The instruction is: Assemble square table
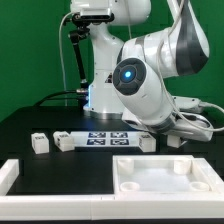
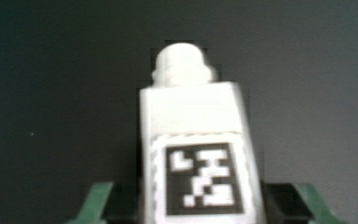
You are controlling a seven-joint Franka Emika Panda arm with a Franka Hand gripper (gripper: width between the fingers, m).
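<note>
In the wrist view my gripper (image 2: 201, 202) is shut on a white block leg (image 2: 195, 120). The leg carries a black-and-white tag and ends in a rounded peg pointing away from the camera. One green finger (image 2: 101, 203) presses on each side of the leg, over the black surface. In the exterior view the white square panel (image 1: 165, 180) lies with its recessed underside up at the front, on the exterior view's right. Two loose legs (image 1: 39, 143) (image 1: 64, 141) lie on the exterior view's left. The bulky arm (image 1: 145, 80) hides the gripper there.
The marker board (image 1: 110, 137) lies flat in the middle of the black table. A long white bar (image 1: 12, 175) edges the front on the exterior view's left. Another small white part (image 1: 178, 141) lies beside the arm on the exterior view's right. A green backdrop stands behind.
</note>
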